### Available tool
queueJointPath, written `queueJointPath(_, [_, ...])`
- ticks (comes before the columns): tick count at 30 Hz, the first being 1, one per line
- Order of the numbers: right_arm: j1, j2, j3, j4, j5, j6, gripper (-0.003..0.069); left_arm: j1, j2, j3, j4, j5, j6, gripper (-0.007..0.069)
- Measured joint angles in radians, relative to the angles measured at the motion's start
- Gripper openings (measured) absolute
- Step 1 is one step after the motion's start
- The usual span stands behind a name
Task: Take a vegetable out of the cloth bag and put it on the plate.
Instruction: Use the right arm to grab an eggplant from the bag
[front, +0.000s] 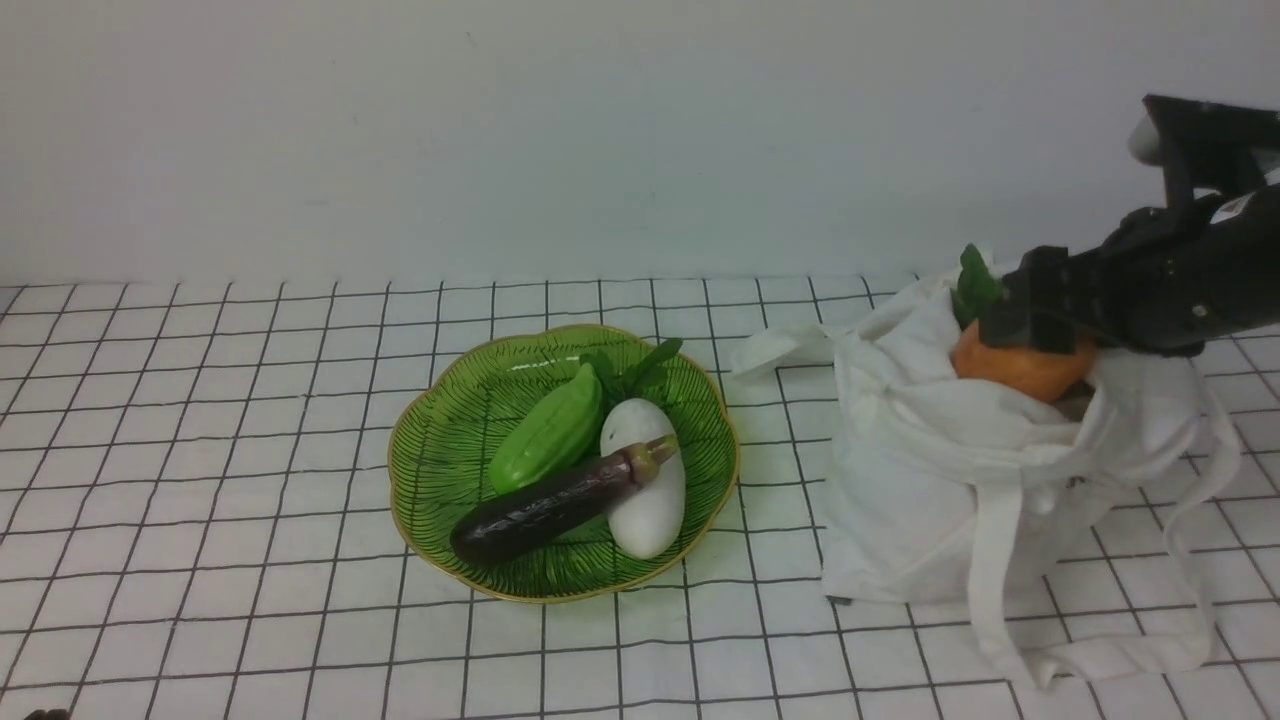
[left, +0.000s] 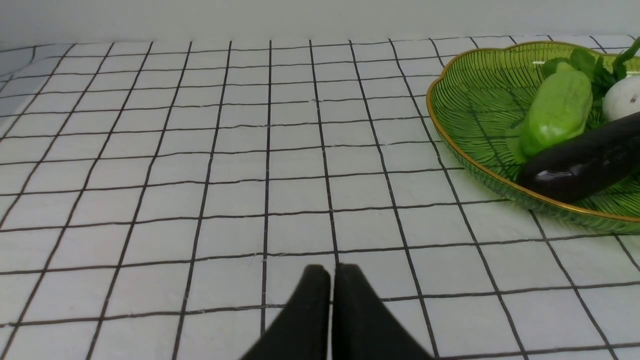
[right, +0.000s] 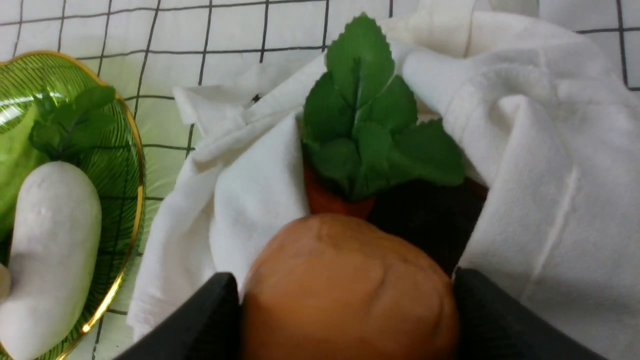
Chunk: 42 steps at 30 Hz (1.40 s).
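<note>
The white cloth bag slumps at the right of the table, mouth upward. At its mouth my right gripper is shut on a round orange vegetable, one black finger on each side of it. The vegetable sits partly above the cloth. Behind it the bag's inside is dark, and another vegetable with a green leafy top is there. The green leaf-patterned plate lies left of the bag. My left gripper hovers shut over bare tiles, left of the plate.
On the plate lie a long glossy dark eggplant, a green gourd and a white radish with green leaves. The bag's straps trail over the tiles at the front right. A white wall stands behind the checked cloth.
</note>
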Motion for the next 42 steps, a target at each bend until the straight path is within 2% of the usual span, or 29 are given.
queueJointPath(6, [0.000, 0.001, -0.001, 0.015, -0.001, -0.029, 0.0484, 0.000, 0.000, 0.000, 0.000, 0.000, -0.005, -0.0008])
queueJointPath(13, [0.000, -0.003, -0.001, 0.030, 0.030, -0.041, 0.0585, 0.000, 0.000, 0.000, 0.000, 0.000, -0.005, -0.0008])
queueJointPath(17, [0.000, -0.026, -0.001, 0.031, 0.037, -0.052, 0.0603, 0.000, 0.000, 0.000, 0.000, 0.000, 0.000, -0.0008])
queueJointPath(28, [0.000, -0.018, -0.001, 0.014, 0.017, -0.091, 0.0602, 0.000, 0.000, 0.000, 0.000, 0.000, 0.000, -0.0008])
queueJointPath(35, [0.031, 0.013, -0.001, -0.015, -0.006, -0.160, 0.0599, 0.000, 0.000, 0.000, 0.000, 0.000, 0.000, -0.0008])
queueJointPath(42, [0.040, 0.057, -0.001, -0.158, -0.039, -0.128, 0.0593, 0.000, 0.000, 0.000, 0.000, 0.000, 0.000, -0.0008])
